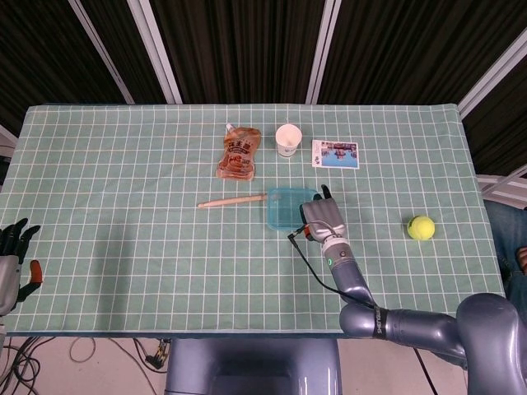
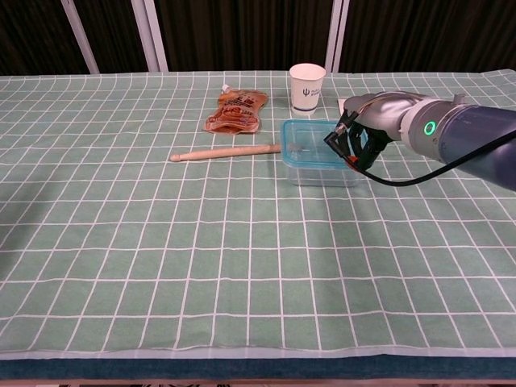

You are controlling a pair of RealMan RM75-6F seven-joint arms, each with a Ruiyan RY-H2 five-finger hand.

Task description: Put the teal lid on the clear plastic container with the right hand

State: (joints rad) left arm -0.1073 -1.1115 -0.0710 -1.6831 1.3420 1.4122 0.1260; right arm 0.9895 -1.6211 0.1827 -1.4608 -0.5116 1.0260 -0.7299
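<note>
The lid [image 1: 286,206] sits on the container mid-table in the head view, the right hand [image 1: 323,217] at its right edge. The left hand [image 1: 11,257], fingers apart and empty, hangs off the table's left edge. In the chest view the right hand [image 2: 357,139], fingers curled, presses the lid [image 2: 313,143] onto the container [image 2: 318,171]; a stick [image 2: 223,151] touches its left side.
</note>
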